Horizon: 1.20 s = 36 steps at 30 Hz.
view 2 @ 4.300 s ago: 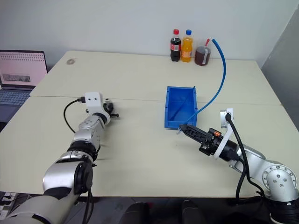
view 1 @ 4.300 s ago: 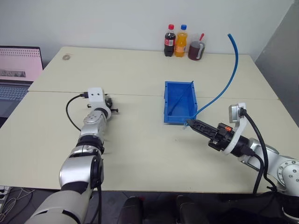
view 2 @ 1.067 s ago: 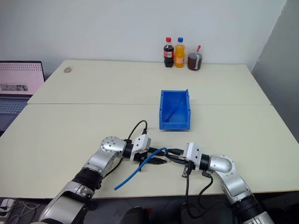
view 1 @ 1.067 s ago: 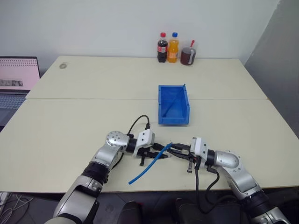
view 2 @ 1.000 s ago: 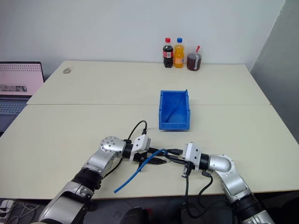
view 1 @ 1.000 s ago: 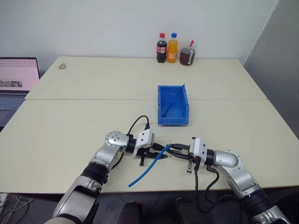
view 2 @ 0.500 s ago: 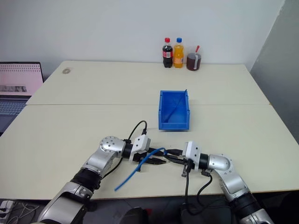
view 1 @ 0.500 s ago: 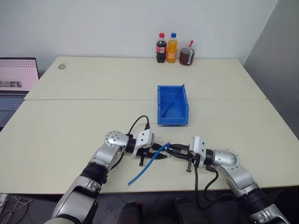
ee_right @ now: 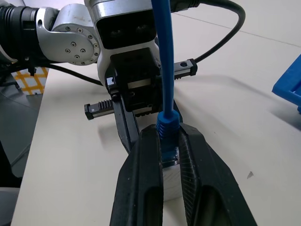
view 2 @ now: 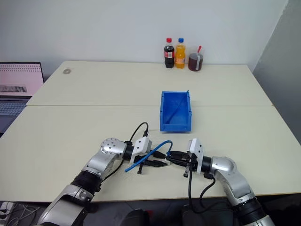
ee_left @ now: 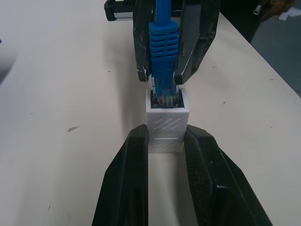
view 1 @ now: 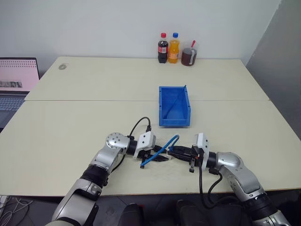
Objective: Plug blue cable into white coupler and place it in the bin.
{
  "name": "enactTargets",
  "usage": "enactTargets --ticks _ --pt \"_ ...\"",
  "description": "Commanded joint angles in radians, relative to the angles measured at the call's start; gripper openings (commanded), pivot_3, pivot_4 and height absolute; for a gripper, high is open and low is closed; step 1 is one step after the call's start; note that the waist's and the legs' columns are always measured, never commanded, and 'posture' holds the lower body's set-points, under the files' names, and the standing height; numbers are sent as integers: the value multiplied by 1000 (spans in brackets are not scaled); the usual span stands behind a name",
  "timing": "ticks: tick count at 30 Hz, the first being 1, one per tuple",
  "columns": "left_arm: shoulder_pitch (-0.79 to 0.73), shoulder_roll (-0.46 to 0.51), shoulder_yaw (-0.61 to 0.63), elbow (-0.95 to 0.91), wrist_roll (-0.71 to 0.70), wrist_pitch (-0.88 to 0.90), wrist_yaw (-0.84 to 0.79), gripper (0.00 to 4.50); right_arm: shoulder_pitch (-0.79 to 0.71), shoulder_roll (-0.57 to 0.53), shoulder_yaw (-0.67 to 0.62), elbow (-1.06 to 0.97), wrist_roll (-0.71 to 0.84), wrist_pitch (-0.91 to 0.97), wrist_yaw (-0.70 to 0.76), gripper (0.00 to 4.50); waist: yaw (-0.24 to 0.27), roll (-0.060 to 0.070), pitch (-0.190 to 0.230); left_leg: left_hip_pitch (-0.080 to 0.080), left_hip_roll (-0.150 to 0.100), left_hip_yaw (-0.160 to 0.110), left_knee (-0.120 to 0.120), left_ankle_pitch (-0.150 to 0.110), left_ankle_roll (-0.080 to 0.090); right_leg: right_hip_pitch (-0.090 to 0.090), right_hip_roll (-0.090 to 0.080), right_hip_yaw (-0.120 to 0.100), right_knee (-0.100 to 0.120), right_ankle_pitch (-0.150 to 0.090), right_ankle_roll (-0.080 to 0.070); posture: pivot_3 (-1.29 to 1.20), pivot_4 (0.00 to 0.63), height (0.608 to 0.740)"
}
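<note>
The cream surface carries everything, and from the head views the bright blue bin stands well beyond the two arms, near the middle seam, holding neither cable nor coupler. At the far edge two drink bottles and a cup stand together, and a laptop sits off the left side.

Near the front edge the left end effector and the right end effector point at each other, tips meeting. The blue cable arches up between them and over toward the left arm, its free end in the air.

The head views are too coarse to show the joint; the wrist views give it. In the left wrist view the left end effector's two black fingers are clamped on the sides of the white coupler, and the cable's clear plug sits partly in the coupler's dark opening, with the ribbed blue boot still outside. The right wrist view shows the right end effector's fingers pinched on that boot just behind the plug, with the cable rising straight past the left arm's white housing
</note>
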<state>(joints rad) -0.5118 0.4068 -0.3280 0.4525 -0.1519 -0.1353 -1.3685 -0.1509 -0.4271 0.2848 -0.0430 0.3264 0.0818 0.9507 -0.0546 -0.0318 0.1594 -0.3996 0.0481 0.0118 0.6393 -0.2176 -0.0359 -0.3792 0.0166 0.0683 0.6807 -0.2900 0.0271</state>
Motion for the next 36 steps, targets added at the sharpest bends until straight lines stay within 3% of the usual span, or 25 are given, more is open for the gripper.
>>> enactTargets --ticks 1,8,12,15,21,23,26,30,34,36 --pt "14 19 0 -12 5 7 -20 770 46 -26 89 149 -171 -119 0 225 -1 0 -1 0 0 0 0 0 0 0 0 0 0 0 0 0 150 740" --pt "21 28 1 -20 3 7 -27 770 -24 -22 83 336 -254 -417 -3 225 -5 -1 -5 3 0 2 -2 0 0 1 1 0 0 0 0 0 150 740" --pt "22 31 1 -23 3 8 -28 770 -56 -22 94 402 -257 -480 14 225 -6 -1 -5 6 0 2 -4 0 0 3 1 1 0 0 -1 0 150 740" --pt "22 33 2 -23 3 8 -29 770 -57 -21 104 399 -217 -403 44 225 -6 -1 -5 8 0 2 -4 0 0 5 1 2 0 -1 -1 0 150 740" --pt "36 42 3 -44 2 16 -27 770 10 -26 93 235 39 127 77 225 -6 -3 -13 11 1 -1 -9 0 0 6 0 4 0 -3 -5 0 150 740" --pt "40 44 3 -51 3 21 -27 770 23 -30 84 204 76 220 70 225 -5 -3 -15 12 2 -1 -11 0 0 6 0 3 0 -5 -9 0 150 740" --pt "42 46 5 -57 3 26 -28 770 36 -35 85 193 36 191 56 225 -4 -3 -16 12 2 -3 -13 0 0 6 0 0 0 -8 -11 0 150 740" --pt "42 46 6 -59 4 27 -28 770 29 -23 96 231 -84 9 8 225 -3 -3 -16 11 2 -3 -14 -1 0 6 1 -2 0 -10 -11 0 150 740" --pt "31 49 15 -42 19 17 -3 770 16 6 54 197 -84 -28 -43 225 -4 -4 -16 11 2 -3 -14 -1 -1 6 1 -2 0 -10 -11 0 150 740" --pt "23 60 27 -35 12 32 -1 1477 23 8 28 121 -63 1 -67 225 -5 -4 -16 12 2 -3 -14 -1 -1 6 1 -2 1 -9 -10 0 150 740"
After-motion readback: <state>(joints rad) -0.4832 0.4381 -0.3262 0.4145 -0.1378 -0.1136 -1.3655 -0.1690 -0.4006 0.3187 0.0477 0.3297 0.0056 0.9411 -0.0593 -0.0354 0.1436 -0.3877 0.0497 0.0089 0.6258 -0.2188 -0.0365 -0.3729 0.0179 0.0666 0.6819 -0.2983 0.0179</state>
